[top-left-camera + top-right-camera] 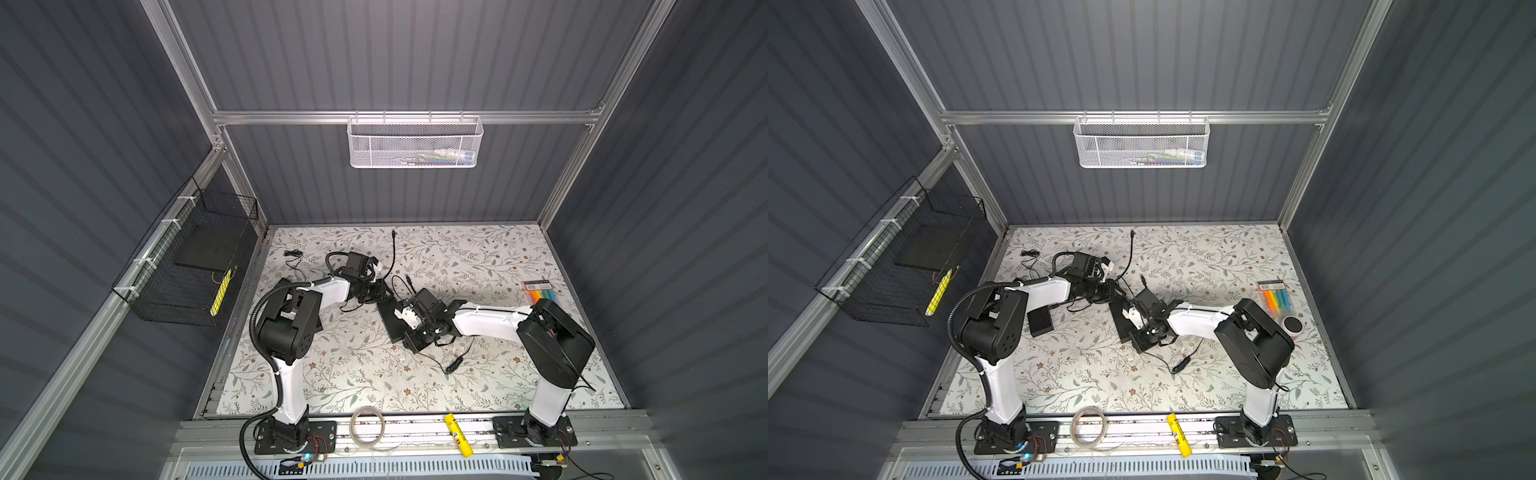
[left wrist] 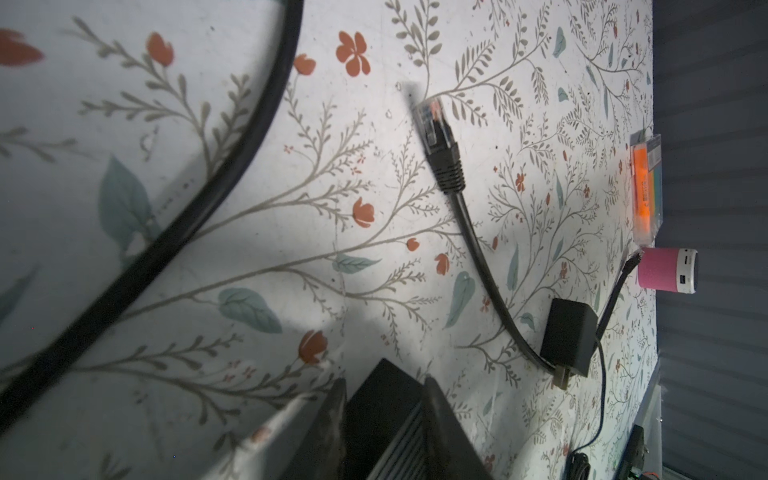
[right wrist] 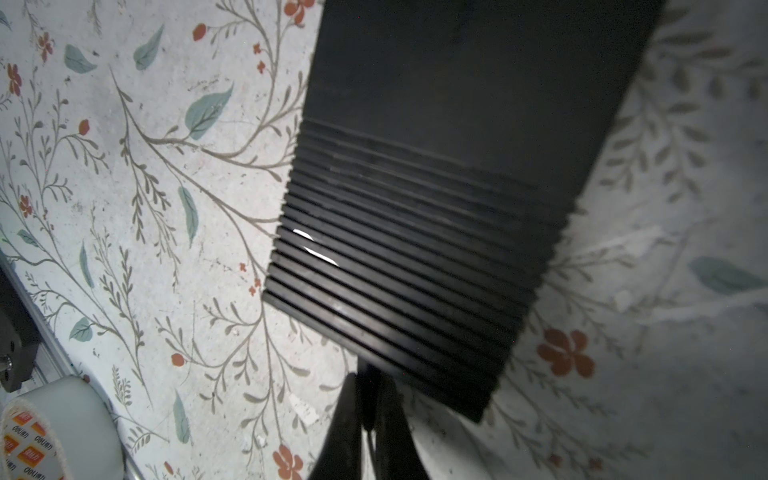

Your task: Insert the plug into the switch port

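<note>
Plug (image 2: 436, 137), clear-tipped, black-booted; ribbed matte switch (image 3: 415, 228) by the part-open left fingers (image 2: 442, 419); right fingers (image 3: 347, 428) pinched together.

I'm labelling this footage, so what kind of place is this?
Probably a robotics lab test cell: a left arm and right arm are bolted to a front rail, an aluminium frame with grey ribbed panels encloses the floral-covered table, and a white mesh basket and black wire basket hang on the walls.
</note>
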You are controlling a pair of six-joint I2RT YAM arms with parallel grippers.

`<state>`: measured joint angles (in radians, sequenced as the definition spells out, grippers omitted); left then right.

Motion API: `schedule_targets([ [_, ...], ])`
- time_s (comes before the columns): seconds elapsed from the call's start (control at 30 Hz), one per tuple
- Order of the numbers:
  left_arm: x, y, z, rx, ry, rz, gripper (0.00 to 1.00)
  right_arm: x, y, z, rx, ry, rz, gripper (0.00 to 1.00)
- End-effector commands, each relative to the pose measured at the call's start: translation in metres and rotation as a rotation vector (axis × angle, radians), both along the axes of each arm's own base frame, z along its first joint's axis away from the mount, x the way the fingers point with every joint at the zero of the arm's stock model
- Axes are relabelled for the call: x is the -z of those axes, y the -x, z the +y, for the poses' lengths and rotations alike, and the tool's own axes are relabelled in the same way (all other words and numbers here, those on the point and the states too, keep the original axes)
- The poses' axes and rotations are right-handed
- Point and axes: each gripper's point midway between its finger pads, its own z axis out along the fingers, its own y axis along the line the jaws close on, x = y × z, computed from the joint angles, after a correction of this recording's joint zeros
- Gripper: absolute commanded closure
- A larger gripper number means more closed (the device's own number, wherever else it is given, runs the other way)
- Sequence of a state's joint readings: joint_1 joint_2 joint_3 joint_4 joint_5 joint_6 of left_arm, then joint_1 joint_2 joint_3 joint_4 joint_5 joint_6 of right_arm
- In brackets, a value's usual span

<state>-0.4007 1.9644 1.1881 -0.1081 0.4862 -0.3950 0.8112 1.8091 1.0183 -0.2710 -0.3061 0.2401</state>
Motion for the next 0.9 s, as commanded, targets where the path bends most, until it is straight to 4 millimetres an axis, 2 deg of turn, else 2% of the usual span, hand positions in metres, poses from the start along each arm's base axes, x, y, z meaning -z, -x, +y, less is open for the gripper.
schedule_targets([
  [0.0,0.0116,0.0057,-0.0007,0.023,-0.006,0.015,0.68,-0.0143,-0.0082,0.0073,0.014,-0.03,-0.019,1.0],
  [0.5,0.0156,0.007,-0.0027,0.028,-0.003,0.023,0.69,-0.0228,-0.0113,0.0112,0.02,-0.048,-0.027,1.0],
  [0.87,0.0146,0.0051,-0.0055,0.028,0.012,0.025,0.69,-0.0182,-0.0101,0.0106,0.032,-0.042,-0.011,1.0],
])
